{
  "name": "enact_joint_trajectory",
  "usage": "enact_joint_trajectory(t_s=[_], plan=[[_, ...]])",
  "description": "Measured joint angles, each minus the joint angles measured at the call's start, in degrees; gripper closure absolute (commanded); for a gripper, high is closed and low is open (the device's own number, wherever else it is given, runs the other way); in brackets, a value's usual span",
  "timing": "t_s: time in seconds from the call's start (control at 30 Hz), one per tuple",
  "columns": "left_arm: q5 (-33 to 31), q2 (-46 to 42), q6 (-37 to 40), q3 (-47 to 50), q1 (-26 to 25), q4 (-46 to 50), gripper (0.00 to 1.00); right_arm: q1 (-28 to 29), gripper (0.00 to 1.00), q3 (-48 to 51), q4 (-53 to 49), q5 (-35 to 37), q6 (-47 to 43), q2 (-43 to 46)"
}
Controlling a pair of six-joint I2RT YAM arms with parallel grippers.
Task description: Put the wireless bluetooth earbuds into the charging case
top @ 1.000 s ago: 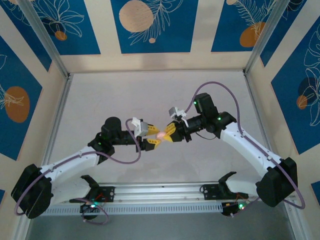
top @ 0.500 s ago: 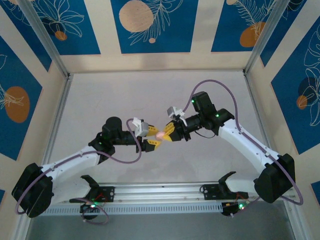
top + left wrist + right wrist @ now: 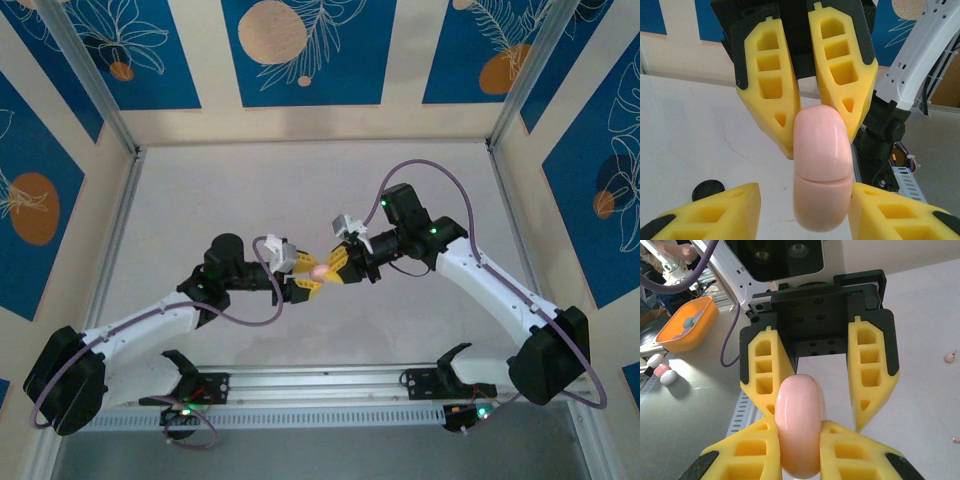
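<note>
A closed pink case (image 3: 820, 170) is held in mid-air, pinched by the right gripper (image 3: 800, 424). The left gripper (image 3: 805, 187) is set loosely around it, jaws apart, likely so it can be opened. A pale earbud (image 3: 950, 357) is left on the table (image 3: 920, 315).

right arm (image 3: 470, 270): edged left | right hand (image 3: 328, 268): nudged left too

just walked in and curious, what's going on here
The two arms meet above the table. The right gripper is shut on the pink charging case, held in the air, lid closed. The left gripper stands open around its other end. A pale earbud lies loose on the table, not yet inserted.
</note>
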State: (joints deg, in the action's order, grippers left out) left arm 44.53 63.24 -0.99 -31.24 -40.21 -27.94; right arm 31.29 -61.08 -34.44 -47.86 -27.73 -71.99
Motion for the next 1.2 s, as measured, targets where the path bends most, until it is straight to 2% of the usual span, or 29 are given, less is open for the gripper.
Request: enact_joint_trajectory(t_s=[0.2,0.4,0.53,0.7,0.83,1.2], plan=[[0.0,0.0,0.0,0.0,0.1,0.1,0.69,0.1,0.84,0.0,-0.4,0.9,0.0,0.0],[-0.1,-0.1,0.4,0.0,0.1,0.6,0.73,0.1,0.62,0.0,0.5,2.5,0.9,0.0],[-0.2,-0.1,0.9,0.0,0.1,1.5,0.74,-0.9,0.55,0.7,5.1,4.0,4.9,1.0],[-0.2,-0.1,1.1,0.0,0.1,2.1,0.75,-4.2,0.54,3.1,11.4,6.0,11.2,3.0],[-0.6,-0.1,1.2,0.1,0.2,2.3,0.81,-5.7,0.54,3.3,13.3,5.9,13.4,3.0],[-2.8,-2.7,-0.3,3.0,0.3,-1.7,0.86,-5.7,0.48,9.5,16.3,-1.4,15.0,8.0]])
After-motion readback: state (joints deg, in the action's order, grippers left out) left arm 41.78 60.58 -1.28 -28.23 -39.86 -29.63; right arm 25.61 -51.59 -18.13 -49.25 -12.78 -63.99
